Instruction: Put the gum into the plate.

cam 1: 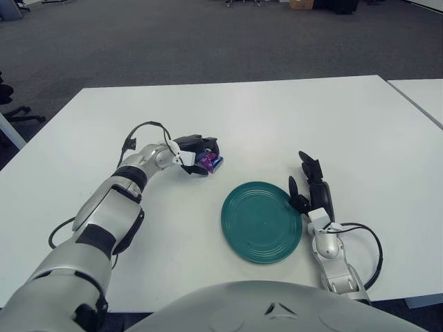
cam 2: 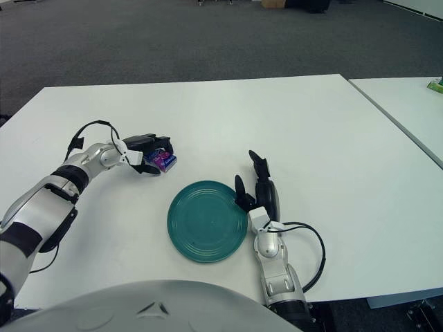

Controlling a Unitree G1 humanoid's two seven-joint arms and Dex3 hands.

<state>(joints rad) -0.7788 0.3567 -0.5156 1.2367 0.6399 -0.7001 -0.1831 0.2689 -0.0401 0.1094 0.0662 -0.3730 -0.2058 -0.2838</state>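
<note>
The gum (cam 1: 210,161) is a small purple and blue pack. My left hand (cam 1: 198,155) is curled around it, a little left of and beyond the plate; it also shows in the right eye view (cam 2: 163,160). The dark green plate (cam 1: 261,221) lies on the white table near the front edge and has nothing on it. My right hand (cam 1: 311,187) shows beside the plate's right rim with its fingers spread, holding nothing.
The white table (cam 1: 277,117) stretches far behind the plate. A second white table (cam 1: 422,93) stands at the right with a narrow gap between. Grey carpet lies beyond. Black cables loop beside both wrists.
</note>
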